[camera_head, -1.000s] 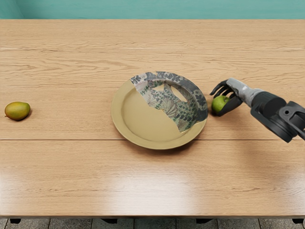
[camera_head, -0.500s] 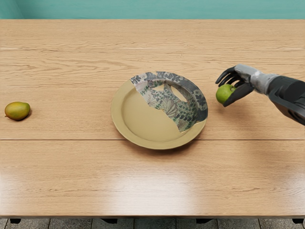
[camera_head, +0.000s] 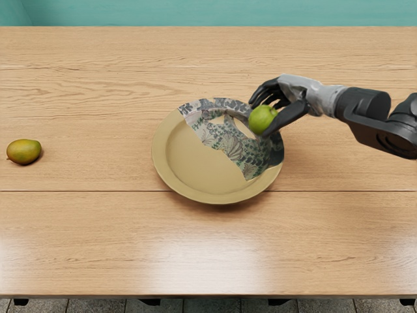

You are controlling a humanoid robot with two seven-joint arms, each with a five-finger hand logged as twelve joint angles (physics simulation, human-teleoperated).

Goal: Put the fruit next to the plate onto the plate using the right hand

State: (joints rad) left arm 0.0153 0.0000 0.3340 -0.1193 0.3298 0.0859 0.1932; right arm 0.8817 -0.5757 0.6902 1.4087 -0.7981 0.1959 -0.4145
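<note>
Wood-grain table (camera_head: 208,248); far left, a mango (camera_head: 23,151) lies well apart from everything else. Centre: tan plate (camera_head: 189,163) with a leaf-pattern patch on its right half and nothing resting on it. Small green fruit (camera_head: 262,119) looks held above the plate's upper-right rim, gripped by the right hand (camera_head: 281,101), fingers curled over the top and thumb beneath. Likely light, firm, smooth and round, so it may slip or roll. Best gripped around its widest part and released low over the plate's middle.
</note>
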